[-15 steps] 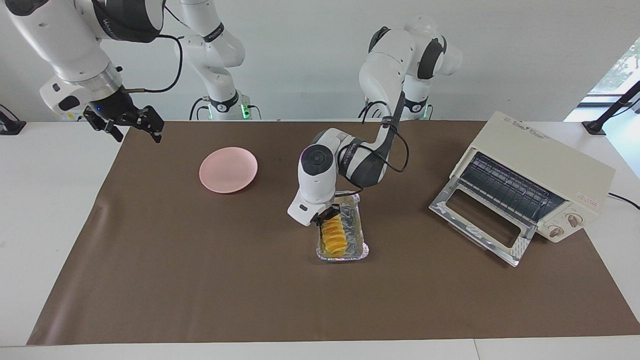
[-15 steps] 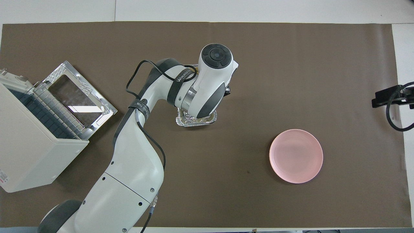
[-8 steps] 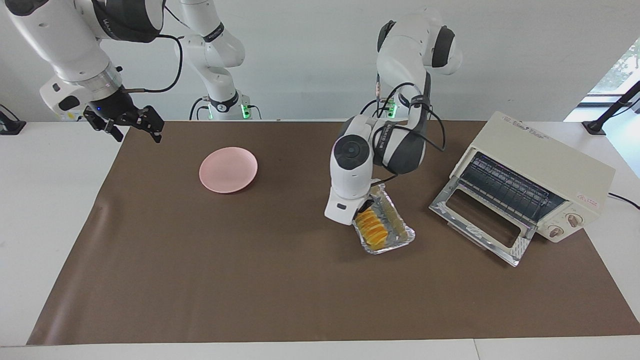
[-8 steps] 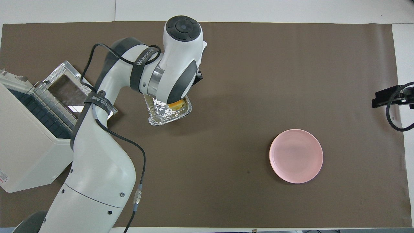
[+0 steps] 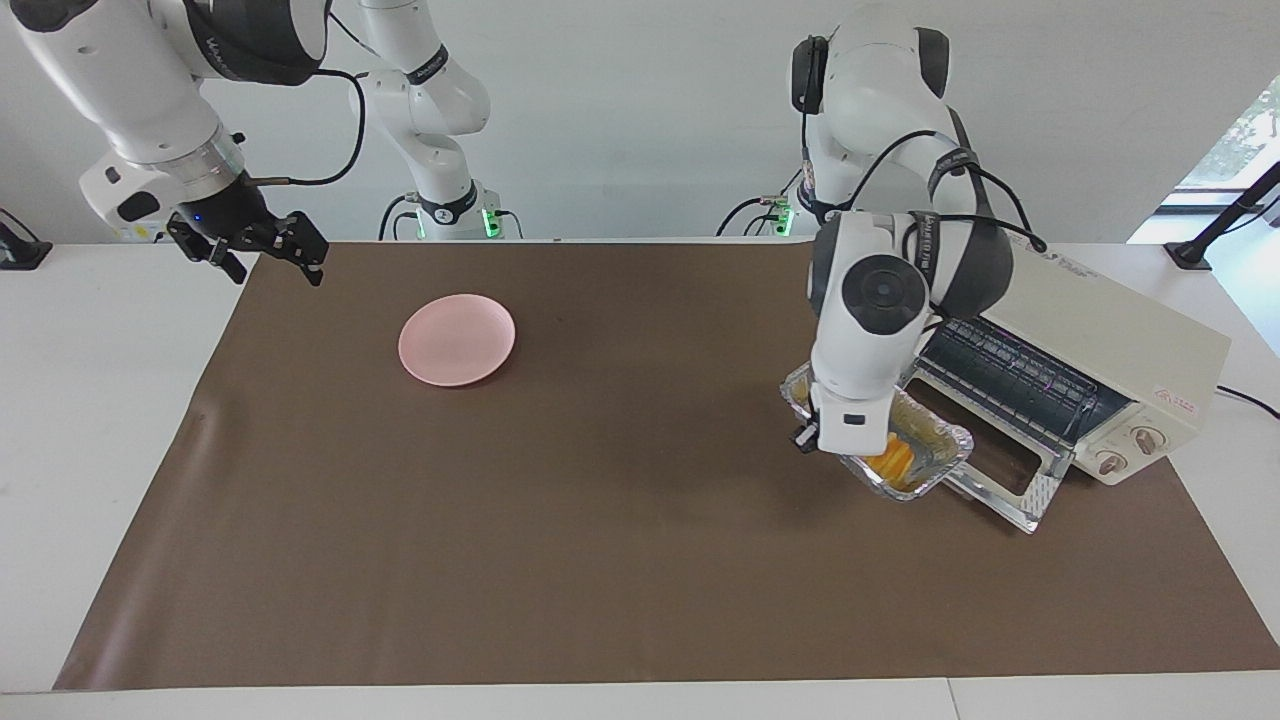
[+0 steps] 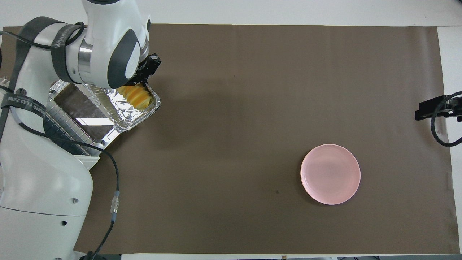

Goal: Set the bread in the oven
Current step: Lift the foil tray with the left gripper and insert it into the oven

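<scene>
From overhead we get the bread plainly, ridged and orange in the foil tray; facing, the left arm's wrist hides most of it. The left gripper is clamped on the tray's rim, holding it in the air above the oven door. The right gripper waits, fingers spread, over the table's edge, near the pink plate.

Bread in tray over oven door
</scene>
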You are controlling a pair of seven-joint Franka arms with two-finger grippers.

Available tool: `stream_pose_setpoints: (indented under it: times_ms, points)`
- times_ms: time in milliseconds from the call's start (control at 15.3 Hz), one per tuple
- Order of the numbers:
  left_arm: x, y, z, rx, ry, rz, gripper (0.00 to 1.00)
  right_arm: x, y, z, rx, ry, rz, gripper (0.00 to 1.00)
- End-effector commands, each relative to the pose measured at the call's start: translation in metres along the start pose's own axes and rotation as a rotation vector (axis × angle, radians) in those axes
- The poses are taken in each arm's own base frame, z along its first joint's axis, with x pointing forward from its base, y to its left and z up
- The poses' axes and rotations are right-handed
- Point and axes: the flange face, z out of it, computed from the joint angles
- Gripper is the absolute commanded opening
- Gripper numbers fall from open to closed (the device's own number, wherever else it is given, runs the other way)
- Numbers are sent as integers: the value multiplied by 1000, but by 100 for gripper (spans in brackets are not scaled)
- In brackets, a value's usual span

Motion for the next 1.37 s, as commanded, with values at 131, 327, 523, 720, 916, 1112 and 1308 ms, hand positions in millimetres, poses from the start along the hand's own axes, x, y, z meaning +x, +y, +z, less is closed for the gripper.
stream_pose_setpoints:
  times_ms: [131,327,523,720,916,1112,1308]
  points:
    - [37,-65,24,25,-101,-114,0,-6,1,-1,-8,-7,-5,100]
    - [56,-92,31,49,-140,-155,0,-6,1,-1,-8,-7,-5,100]
    - [65,-108,33,69,-158,-184,0,-6,1,-1,-8,-7,-5,100]
    - [74,-125,38,92,-174,-202,0,-6,1,-1,-8,-7,-5,100]
    - [81,-140,42,98,-183,-180,0,-6,1,-1,-8,-7,-5,100]
    - [88,-150,43,104,-176,-192,0,-6,1,-1,-8,-7,-5,100]
    - [100,-166,49,109,-176,-156,0,-6,1,-1,-8,-7,-5,100]
